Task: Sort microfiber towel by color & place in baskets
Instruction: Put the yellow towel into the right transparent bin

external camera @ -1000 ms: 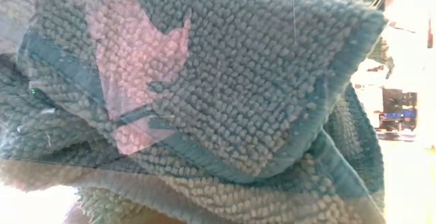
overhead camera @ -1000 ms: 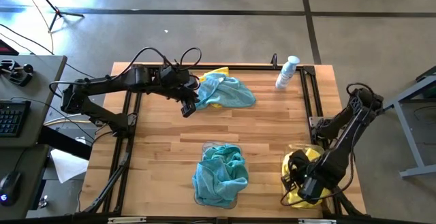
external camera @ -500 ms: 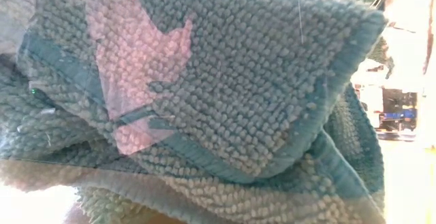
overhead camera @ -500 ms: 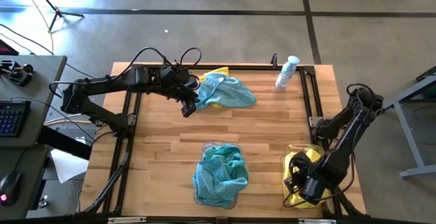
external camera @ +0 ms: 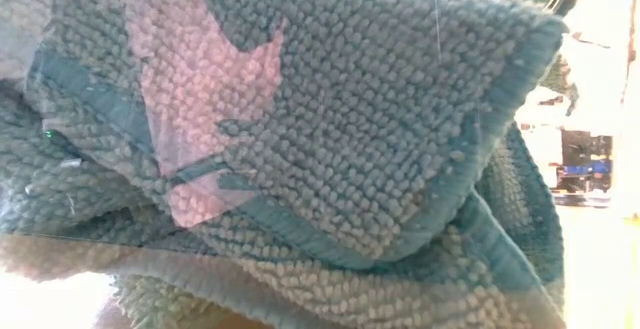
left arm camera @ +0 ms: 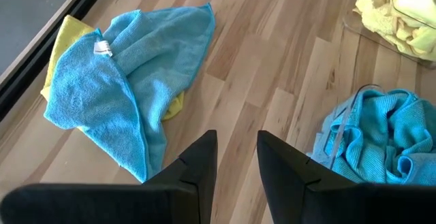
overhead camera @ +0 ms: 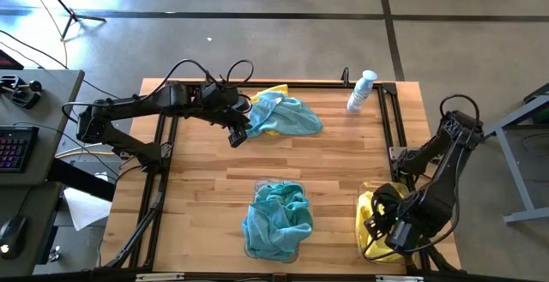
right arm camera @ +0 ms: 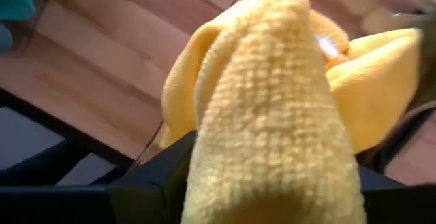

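The wooden bench (overhead camera: 214,188) carries everything. Near its front edge stand the two clear baskets: the middle one (overhead camera: 276,220) is filled with bunched teal-blue towels (left arm camera: 381,132), which also fill the low view (external camera: 300,149), and the one at the front right corner (overhead camera: 367,231) holds bright yellow towels (overhead camera: 371,224). Toward the back lies a loose teal-blue towel (overhead camera: 287,115) spread over a yellow towel (left arm camera: 63,47). A white and blue spray bottle (overhead camera: 361,92) stands near the back right. The right end effector (overhead camera: 383,228) hangs over the yellow basket, a yellow towel (right arm camera: 272,115) lying between its fingers; whether they are clamped on it I cannot tell. The left end effector (left arm camera: 236,157) hovers just beside the loose pile, fingers slightly apart, empty
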Motion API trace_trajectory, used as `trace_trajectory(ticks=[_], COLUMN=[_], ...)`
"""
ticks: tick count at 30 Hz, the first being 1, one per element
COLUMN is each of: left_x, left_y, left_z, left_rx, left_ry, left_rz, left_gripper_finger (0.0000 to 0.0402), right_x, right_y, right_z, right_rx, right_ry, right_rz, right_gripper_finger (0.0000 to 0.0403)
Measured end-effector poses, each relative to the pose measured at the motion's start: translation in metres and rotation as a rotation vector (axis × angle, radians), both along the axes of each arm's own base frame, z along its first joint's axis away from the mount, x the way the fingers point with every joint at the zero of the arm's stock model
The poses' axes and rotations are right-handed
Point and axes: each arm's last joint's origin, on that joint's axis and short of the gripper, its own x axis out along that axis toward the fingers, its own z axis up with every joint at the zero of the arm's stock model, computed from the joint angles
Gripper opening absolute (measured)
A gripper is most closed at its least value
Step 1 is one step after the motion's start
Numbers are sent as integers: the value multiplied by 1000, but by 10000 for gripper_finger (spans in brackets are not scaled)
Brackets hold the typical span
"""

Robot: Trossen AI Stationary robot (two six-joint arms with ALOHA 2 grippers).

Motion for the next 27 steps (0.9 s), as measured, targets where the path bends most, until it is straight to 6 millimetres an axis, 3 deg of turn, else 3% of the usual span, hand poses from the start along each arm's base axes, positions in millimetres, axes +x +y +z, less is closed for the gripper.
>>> trace_trajectory(ticks=[7, 11, 16, 21, 24, 27], left_x=[0, 0, 0, 0, 0, 0], left_y=[0, 0, 0, 0, 0, 0], left_z=[0, 0, 0, 0, 0, 0], left_rx=[0, 8, 12, 12, 12, 18], left_ry=[0, 2, 3, 3, 3, 5], left_rz=[0, -10, -14, -14, -14, -22], left_gripper_finger=[91, 91, 91, 91, 91, 91], right_x=[-2, 3, -10, -7, -11, -12], right_y=[-1, 8, 2, 9, 5, 7], right_z=[-8, -8, -9, -8, -8, -7], right_rx=[-16, -36, -1, -43, -20, 12], right_ry=[71, -143, 136, -106, 39, 59], right_rz=[-66, -10, -128, -48, -112, -121], right_gripper_finger=[200, 199, 195, 187, 178, 168])
